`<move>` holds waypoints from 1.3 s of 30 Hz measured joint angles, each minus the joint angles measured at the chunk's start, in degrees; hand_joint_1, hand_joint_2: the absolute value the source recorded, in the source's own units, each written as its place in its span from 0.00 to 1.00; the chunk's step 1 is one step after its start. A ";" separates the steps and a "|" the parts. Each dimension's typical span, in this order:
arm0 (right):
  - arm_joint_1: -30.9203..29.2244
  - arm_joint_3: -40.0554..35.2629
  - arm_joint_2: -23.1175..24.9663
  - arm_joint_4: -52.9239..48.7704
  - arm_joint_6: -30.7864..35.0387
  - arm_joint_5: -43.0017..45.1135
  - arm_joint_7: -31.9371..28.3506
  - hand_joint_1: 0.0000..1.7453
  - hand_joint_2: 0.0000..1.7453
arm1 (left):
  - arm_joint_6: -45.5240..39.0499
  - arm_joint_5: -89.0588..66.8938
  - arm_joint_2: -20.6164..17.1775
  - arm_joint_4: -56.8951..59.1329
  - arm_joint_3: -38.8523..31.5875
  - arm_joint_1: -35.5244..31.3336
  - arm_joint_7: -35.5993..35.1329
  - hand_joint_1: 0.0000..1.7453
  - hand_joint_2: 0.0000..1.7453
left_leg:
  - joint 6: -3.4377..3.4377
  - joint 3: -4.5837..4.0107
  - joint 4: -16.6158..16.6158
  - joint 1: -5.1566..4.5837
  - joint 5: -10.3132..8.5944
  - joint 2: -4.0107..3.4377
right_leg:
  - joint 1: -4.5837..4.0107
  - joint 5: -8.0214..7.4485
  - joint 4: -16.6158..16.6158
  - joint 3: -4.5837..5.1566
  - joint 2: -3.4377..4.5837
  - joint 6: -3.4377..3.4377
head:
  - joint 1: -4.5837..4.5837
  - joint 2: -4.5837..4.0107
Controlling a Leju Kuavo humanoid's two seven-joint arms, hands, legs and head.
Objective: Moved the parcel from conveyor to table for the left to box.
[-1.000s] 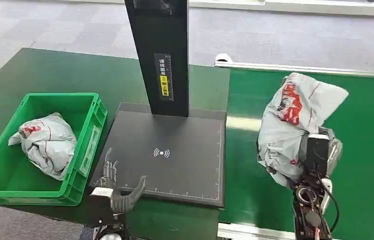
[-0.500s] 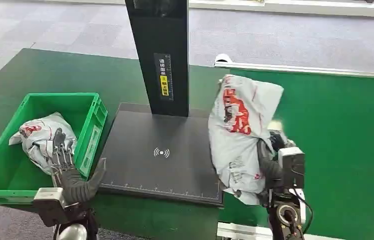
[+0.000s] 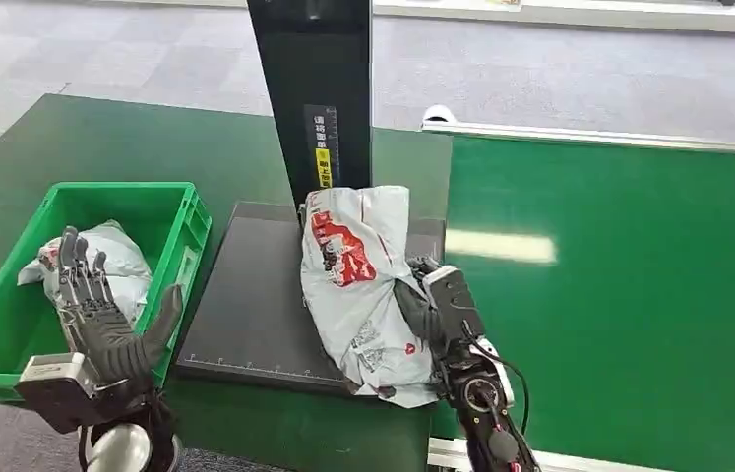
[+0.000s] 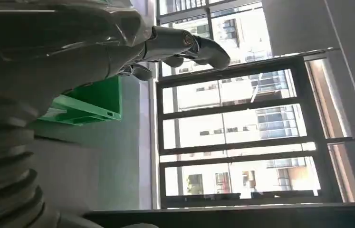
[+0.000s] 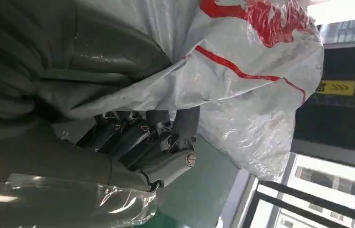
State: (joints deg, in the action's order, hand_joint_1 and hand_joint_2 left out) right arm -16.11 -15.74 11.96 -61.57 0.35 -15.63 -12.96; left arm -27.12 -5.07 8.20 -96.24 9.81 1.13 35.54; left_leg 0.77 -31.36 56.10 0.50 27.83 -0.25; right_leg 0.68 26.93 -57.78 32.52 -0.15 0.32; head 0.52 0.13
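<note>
The parcel (image 3: 358,285), a grey bag with red print, has come off the belt (image 3: 619,285) in the last second and now lies over the right part of the black pad (image 3: 245,305) on the worktop (image 3: 97,138), its upper end close against the foot of the black post (image 3: 312,98). The right hand (image 3: 422,310) has travelled with it and still grips its right side, fingers (image 5: 137,137) wrapped into the plastic in the right wrist view; whether the bag's weight is fully on the pad cannot be told. By my reading the carry is nearly done: what remains is to let go and draw back, leaving the parcel for the left hand (image 3: 97,315). That hand has risen over the same second and now stands open, fingers spread and empty, in front of the green bin (image 3: 191,211), which already holds another parcel (image 3: 122,265). The parcel's lower corner hangs at the pad's near edge, close to the worktop's front, so a careless release could let it slide off. The post bars any push farther back. The left half of the pad is bare and gives the left hand a path in; the bin's right wall lies just beside the pad, so the lift over should be short.
</note>
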 measured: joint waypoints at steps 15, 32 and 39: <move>-3.27 -0.85 0.00 4.26 0.96 -3.80 2.14 0.00 1.00 | 2.27 -2.05 1.05 0.50 0.48 -0.08 -2.21 0.00 1.00 | 0.00 0.01 0.01 0.00 0.00 0.01 | 0.00 0.00 0.00 0.02 0.01 0.00 | 0.00 0.02; 2.94 2.16 -0.44 -14.99 28.15 -15.50 -2.03 0.00 1.00 | 5.59 -6.80 2.49 8.48 7.71 -0.97 -6.56 0.00 1.00 | 0.01 0.01 0.03 -0.02 0.06 -0.15 | 0.02 -0.01 0.02 0.09 0.17 0.00 | -0.02 0.02; 6.75 4.70 -0.59 -23.90 37.83 -15.17 -8.06 0.00 1.00 | 9.58 -9.47 3.10 14.10 10.01 -3.82 -9.94 0.00 1.00 | 0.00 0.03 0.04 -0.01 0.02 0.04 | 0.02 -0.01 0.03 0.03 -0.02 0.00 | -0.02 0.02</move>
State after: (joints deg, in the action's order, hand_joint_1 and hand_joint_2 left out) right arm -9.36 -11.04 11.37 -85.47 38.18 -30.80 -21.02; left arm -17.55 -14.54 11.30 -82.13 19.83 -2.69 25.60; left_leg 0.76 -31.33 56.14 0.49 27.86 -0.20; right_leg 0.70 26.92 -57.75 32.55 -0.18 0.33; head 0.50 0.15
